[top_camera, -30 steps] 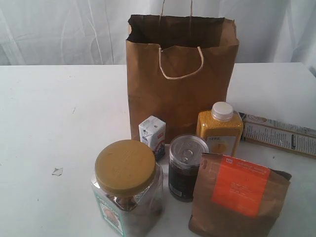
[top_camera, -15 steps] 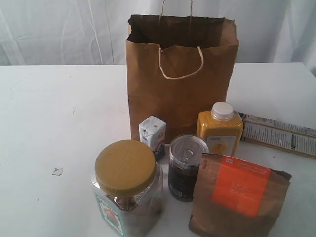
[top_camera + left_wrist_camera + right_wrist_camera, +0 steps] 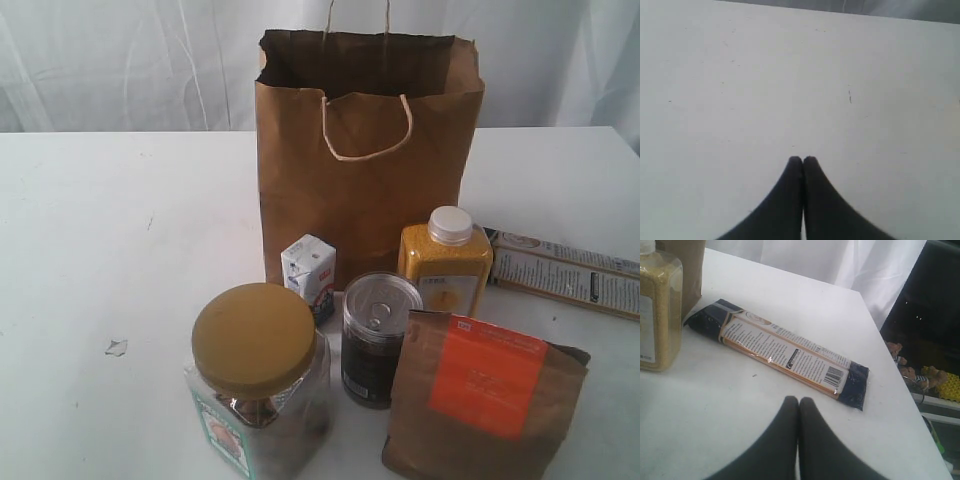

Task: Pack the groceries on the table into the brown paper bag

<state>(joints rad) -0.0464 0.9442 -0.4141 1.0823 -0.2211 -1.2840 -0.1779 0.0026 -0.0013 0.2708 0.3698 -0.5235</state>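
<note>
Left tool (image 3: pixel 802 161): fingers pressed together, nothing between them. It hangs over a bare stretch of the white surface (image 3: pixel 120 230). No grocery is in sight near it.

Right tool (image 3: pixel 798 401): fingers also together, gripping nothing. A flat printed box (image 3: pixel 785 352) lies on the surface just beyond its fingertips, not touching them, set at a slant to the tool. Past the far end of the box stands the yellow bottle (image 3: pixel 655 310) with the white cap. A corner of the brown paper bag (image 3: pixel 365 170) rises behind the bottle.

Exterior view: neither tool is in frame. The bag stands upright with its mouth open and its cord handles up. In front of it, all upright, are:
- a small white-blue carton (image 3: pixel 308 270), close to the bag
- a dark can (image 3: pixel 378 335), between the carton and the bottle and nearer the camera
- a yellow-lidded jar (image 3: pixel 258 375)
- a brown pouch (image 3: pixel 485 400) with an orange label

A small chip (image 3: pixel 116 347) marks the surface, well apart from the groceries.
</note>
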